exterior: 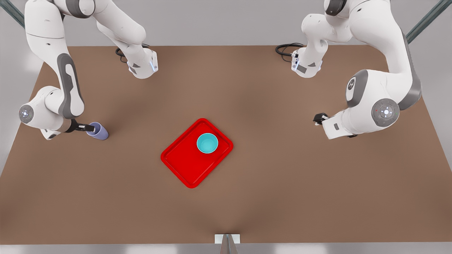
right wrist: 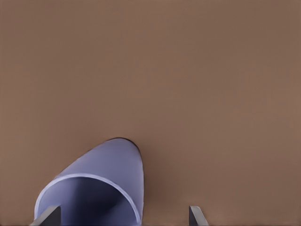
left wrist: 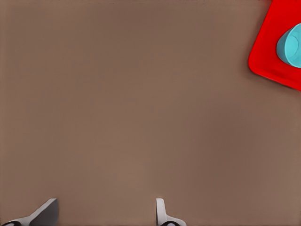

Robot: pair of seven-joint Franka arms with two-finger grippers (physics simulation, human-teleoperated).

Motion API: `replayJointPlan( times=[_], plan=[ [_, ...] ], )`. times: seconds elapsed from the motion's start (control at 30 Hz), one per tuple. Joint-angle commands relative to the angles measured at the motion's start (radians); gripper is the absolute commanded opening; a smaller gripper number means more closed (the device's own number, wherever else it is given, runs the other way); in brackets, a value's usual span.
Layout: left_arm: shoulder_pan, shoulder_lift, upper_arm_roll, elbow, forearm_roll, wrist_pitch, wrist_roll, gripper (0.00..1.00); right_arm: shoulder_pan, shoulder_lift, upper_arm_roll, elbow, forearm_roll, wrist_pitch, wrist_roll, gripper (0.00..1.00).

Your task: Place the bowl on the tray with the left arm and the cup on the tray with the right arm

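Red against the brown tabletop [exterior: 282,183], the tray [exterior: 183,165] lies turned diagonally a little below the table's centre in the front view, and the teal bowl [exterior: 207,143] sits upright inside it, close to the tray's corner at about two o'clock. From the left wrist view, the same tray [left wrist: 268,52] and bowl [left wrist: 290,46] appear well away from the left gripper's fingertips [left wrist: 161,212], which stand apart with nothing but bare table between them. In the front view that left gripper [exterior: 319,119] hovers at roughly three o'clock from the tray, well apart from it, pointing toward the front view's left. At about nine o'clock from the tray, the right gripper [exterior: 89,128] is at the lavender cup [exterior: 99,131], which is upright on the table, its mouth facing up. The right wrist view shows the cup [right wrist: 101,183] with its open rim toward the camera and the fingers [right wrist: 47,216] spread, one inside the mouth and the other outside the wall, not pinching it.
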Motion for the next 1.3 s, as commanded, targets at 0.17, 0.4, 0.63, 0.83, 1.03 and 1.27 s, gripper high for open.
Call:
replayJointPlan(
  times=[0.17, 0.4, 0.63, 0.83, 1.03, 1.27],
  plan=[
    [0.000, 0.014, -0.001, 0.000, -0.006, -0.001, -0.014, 1.00, 0.001, 0.048, 0.000, -0.002, 0.000, 0.030, 0.000, 1.00],
    [0.000, 0.046, 0.000, 0.046, 0.005, 0.031, -0.014, 1.00, 0.000, 0.043, 0.000, -0.006, 0.000, 0.012, -0.028, 0.21],
    [0.000, 0.046, 0.000, 0.051, 0.009, 0.032, -0.014, 1.00, 0.003, 0.045, 0.000, -0.003, 0.000, 0.012, -0.028, 0.21],
    [0.002, 0.054, 0.002, 0.051, 0.011, 0.035, -0.014, 1.00, 0.017, 0.031, 0.006, 0.020, 0.000, 0.002, -0.025, 0.21],
    [0.002, 0.054, 0.013, 0.065, 0.017, 0.034, -0.014, 1.00, 0.159, -0.003, 0.031, 0.109, 0.006, -0.051, 0.118, 0.21],
    [0.002, 0.052, 0.013, 0.066, 0.017, 0.035, -0.014, 1.00, 0.242, 0.118, 0.199, 0.388, 0.072, -0.235, 0.391, 0.21]
  ],
)
